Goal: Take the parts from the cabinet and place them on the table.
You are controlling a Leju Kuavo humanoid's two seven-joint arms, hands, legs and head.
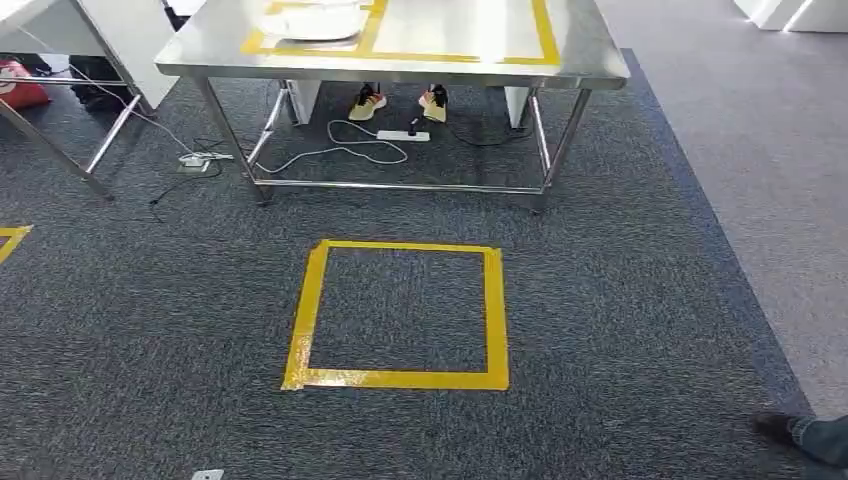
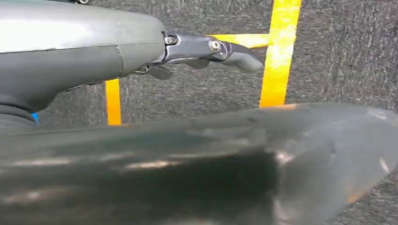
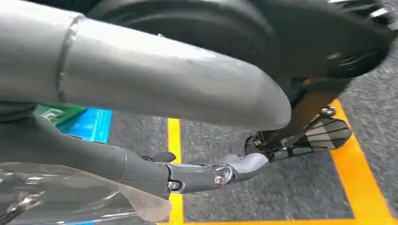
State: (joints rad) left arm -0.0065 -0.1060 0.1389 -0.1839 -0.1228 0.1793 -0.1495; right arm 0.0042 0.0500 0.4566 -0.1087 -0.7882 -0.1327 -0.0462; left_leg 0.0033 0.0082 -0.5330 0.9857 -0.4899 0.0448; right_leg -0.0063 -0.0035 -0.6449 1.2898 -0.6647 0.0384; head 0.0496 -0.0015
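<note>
A steel table marked with yellow tape stands ahead, and a white and clear bag of parts lies on its left marked field. In the right wrist view my right hand hangs over the carpet with a clear plastic bag against its palm side. The thick thumb lies apart from the bag and one dark finger is stretched out. In the left wrist view my left hand hangs with its fingers straight and nothing in them.
A yellow tape square marks the dark carpet in front of the table. Under the table lie cables, a power strip and a person's shoes. Another person's foot is at the lower right. A second table's legs stand at the left.
</note>
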